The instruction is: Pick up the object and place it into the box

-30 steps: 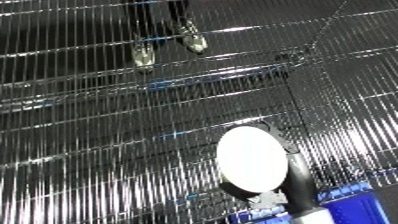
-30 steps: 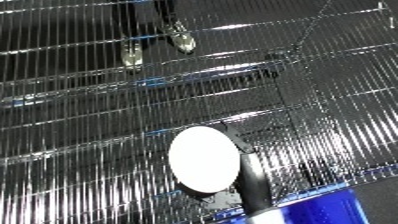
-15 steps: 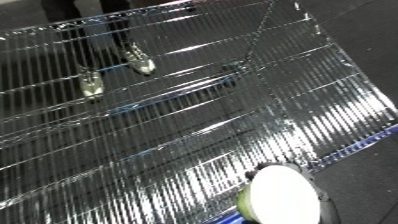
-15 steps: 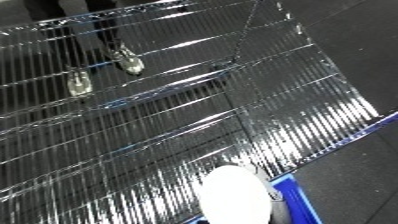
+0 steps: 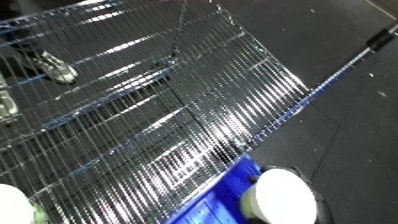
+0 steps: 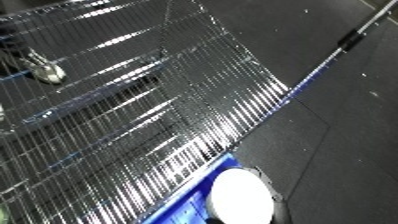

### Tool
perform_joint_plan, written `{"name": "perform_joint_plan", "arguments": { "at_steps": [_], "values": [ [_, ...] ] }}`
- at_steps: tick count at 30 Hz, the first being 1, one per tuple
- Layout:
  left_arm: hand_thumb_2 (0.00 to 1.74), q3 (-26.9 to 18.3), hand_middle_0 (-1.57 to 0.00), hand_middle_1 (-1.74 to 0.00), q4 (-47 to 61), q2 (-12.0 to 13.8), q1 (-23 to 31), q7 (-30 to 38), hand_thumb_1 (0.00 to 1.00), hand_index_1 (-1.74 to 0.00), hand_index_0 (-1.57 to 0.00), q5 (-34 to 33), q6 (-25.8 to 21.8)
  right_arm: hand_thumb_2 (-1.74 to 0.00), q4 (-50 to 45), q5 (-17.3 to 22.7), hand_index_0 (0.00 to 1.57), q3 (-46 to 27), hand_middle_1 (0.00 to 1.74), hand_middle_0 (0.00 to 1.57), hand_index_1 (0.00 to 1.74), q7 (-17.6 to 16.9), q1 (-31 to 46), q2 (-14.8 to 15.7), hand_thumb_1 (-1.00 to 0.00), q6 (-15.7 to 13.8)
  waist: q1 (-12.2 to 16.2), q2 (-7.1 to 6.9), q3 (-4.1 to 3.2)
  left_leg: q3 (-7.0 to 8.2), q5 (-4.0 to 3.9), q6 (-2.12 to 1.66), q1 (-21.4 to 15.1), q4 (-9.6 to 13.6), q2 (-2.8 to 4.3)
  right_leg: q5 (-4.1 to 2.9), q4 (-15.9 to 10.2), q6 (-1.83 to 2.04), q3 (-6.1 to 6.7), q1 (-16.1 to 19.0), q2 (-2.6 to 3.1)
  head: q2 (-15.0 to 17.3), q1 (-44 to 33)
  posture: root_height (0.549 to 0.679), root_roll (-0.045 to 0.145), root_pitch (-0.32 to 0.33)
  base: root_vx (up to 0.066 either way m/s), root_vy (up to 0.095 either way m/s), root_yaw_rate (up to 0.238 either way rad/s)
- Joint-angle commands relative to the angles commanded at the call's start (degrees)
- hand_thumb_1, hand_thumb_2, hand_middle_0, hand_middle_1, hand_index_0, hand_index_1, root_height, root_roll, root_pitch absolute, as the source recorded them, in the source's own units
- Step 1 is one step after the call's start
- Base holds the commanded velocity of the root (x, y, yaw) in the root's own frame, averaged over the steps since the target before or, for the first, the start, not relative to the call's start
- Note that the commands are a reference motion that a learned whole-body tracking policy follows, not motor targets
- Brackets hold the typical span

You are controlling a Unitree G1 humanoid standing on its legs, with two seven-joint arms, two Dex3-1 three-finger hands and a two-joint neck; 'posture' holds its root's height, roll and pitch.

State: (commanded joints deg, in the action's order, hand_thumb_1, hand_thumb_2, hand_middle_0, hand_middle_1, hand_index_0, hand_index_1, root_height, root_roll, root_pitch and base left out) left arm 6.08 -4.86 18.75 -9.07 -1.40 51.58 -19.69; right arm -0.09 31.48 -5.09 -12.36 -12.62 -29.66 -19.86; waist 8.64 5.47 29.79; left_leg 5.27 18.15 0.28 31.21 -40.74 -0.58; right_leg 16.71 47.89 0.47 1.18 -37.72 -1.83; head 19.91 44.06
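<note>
Wire-mesh cart (image 5: 178,115) fills the left and middle of both views, tilted, with a dark floor (image 5: 355,125) to the right and a blue bin (image 6: 191,200) edge at near centre. White round disc (image 5: 282,196) sits at the near right, by the bin's rim; it's part of a hand, and a second white patch (image 5: 13,205) shows at the near left edge. The hand shows in both views, but its state can't be told, and the task's object can't be identified.

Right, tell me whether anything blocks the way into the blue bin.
Nothing visible does, but little shows: only the blue bin's corner, a white round thing beside it, wire mesh alongside. That round thing is part of my hand.
</note>
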Motion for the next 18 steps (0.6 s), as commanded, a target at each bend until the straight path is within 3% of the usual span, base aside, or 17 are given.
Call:
{"name": "perform_joint_plan", "arguments": {
  "at_steps": [8,18],
  "values": [
    [1.74,1.2,-1.57,-1.74,-2.1,-0.8,-0.6,-0.7,1.0,-1.74,-1.57,1.1,-1.6,-1.13,6.6,4.3,1.02,-1.6,1.13,1.02,1.13,2.8,0.9,-1.8,-0.65,-1.9,1.2,1.64,0.0,1.01,-0.15,-0.39,-1.9,1.1,-0.23,-0.25,-1.4,-0.08,0.95,1.0,-0.45,2.4,2.5,0.635,0.106,0.147,-0.017,0.059,-0.062],
    [1.74,2.4,-1.57,-1.74,-2.9,-0.8,-2.3,0.0,1.0,-1.74,-1.57,0.9,-1.4,-0.26,11.2,6.2,0.24,-1.1,0.26,0.24,0.26,4.8,-0.2,-2.5,-0.15,-4.1,1.2,2.4,0.0,1.09,-0.34,-0.41,-2.0,1.8,-0.84,-0.68,-2.2,0.07,1.4,1.0,-0.52,1.8,2.6,0.636,0.109,0.15,-0.024,0.001,0.012]
  ]
}}
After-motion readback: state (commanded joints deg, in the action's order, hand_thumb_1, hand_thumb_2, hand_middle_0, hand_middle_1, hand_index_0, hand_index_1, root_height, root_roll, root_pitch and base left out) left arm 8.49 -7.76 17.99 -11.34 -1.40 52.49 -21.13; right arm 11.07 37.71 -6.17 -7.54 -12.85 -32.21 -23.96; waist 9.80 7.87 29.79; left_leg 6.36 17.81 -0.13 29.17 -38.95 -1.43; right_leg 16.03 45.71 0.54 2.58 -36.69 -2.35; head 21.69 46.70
